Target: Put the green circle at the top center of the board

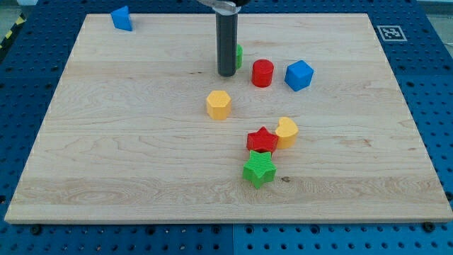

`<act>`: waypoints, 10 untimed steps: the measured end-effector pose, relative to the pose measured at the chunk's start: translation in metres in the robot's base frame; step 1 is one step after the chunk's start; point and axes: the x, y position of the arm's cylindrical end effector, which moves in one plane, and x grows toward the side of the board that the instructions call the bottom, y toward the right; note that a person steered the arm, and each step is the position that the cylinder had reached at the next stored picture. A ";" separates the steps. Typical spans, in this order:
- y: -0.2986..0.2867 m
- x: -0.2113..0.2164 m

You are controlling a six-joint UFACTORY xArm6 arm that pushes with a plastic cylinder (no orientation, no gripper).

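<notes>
The green circle [239, 55] is mostly hidden behind the dark rod; only a green sliver shows at the rod's right edge, near the view's top centre. My tip [226, 73] rests on the board right against the circle's left and lower side. A red cylinder [262, 73] stands just to the right of it.
A blue block [299, 75] sits right of the red cylinder. Another blue block [122, 18] is at the view's top left. A yellow hexagon [219, 104] lies below my tip. A red star [261, 140], a yellow heart [286, 132] and a green star [259, 168] cluster lower down.
</notes>
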 end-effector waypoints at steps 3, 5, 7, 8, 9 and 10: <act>0.013 -0.038; 0.040 -0.030; 0.040 -0.047; 0.040 -0.052; 0.040 -0.063; 0.039 -0.071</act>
